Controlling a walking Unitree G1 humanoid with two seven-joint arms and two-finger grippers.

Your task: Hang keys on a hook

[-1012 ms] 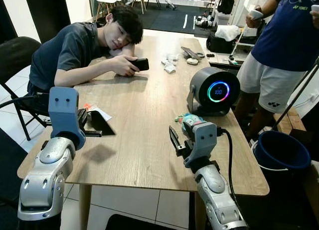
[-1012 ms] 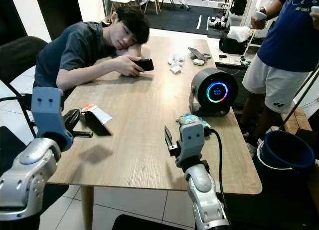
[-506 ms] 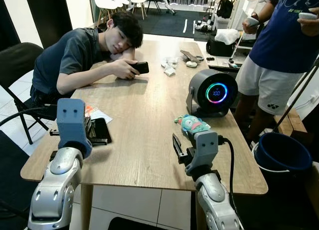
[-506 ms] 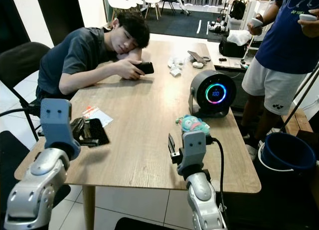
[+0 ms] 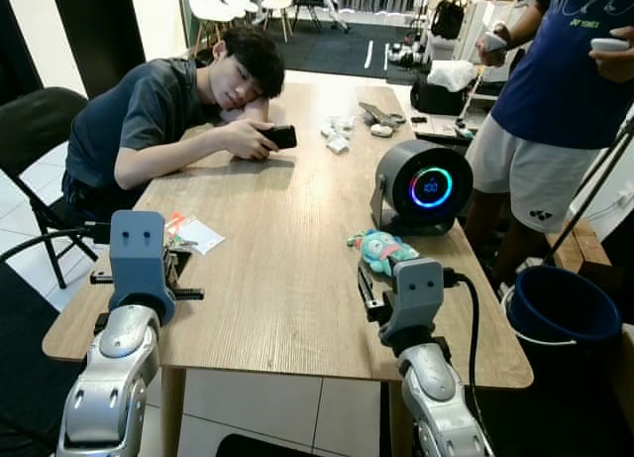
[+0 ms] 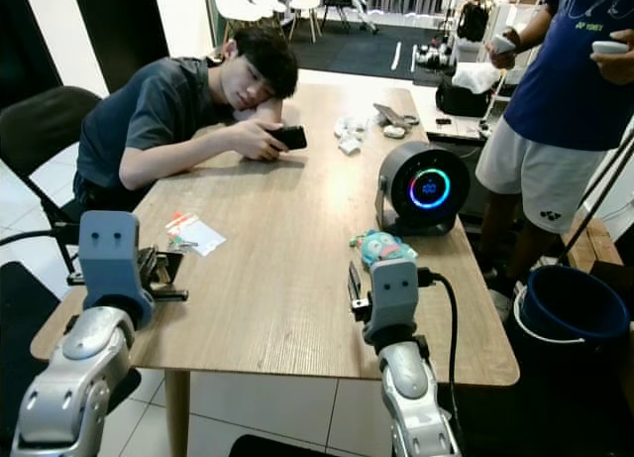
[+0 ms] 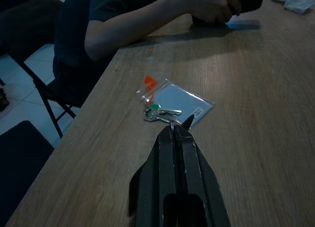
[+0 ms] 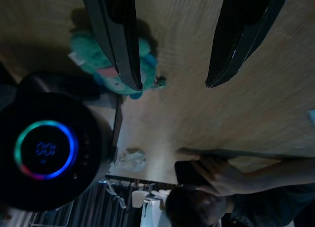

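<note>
A small bunch of keys [image 7: 160, 112] with a green cap lies on a clear plastic bag [image 7: 179, 101] near the wooden table's [image 5: 287, 279] left edge, also seen as keys [image 6: 181, 241] in the right eye view. My left gripper [image 7: 176, 129] is shut with nothing in it, its tips low over the table just short of the keys. From the head it shows as the left gripper [image 5: 176, 275] near the front left corner. My right gripper [image 8: 174, 84] is open above the table by a teal plush toy [image 5: 381, 247].
A black round speaker [image 5: 424, 184] with a glowing ring stands behind the plush toy. A seated person [image 5: 168, 110] rests on the table's left side holding a phone [image 5: 280, 136]. Another person [image 5: 565, 90] stands at the right, above a blue bucket [image 5: 560, 303].
The picture has shifted only slightly as the camera moved. My left gripper has come lower and nearer the table's front left corner, tips toward the keys. The right gripper keeps much the same pose.
</note>
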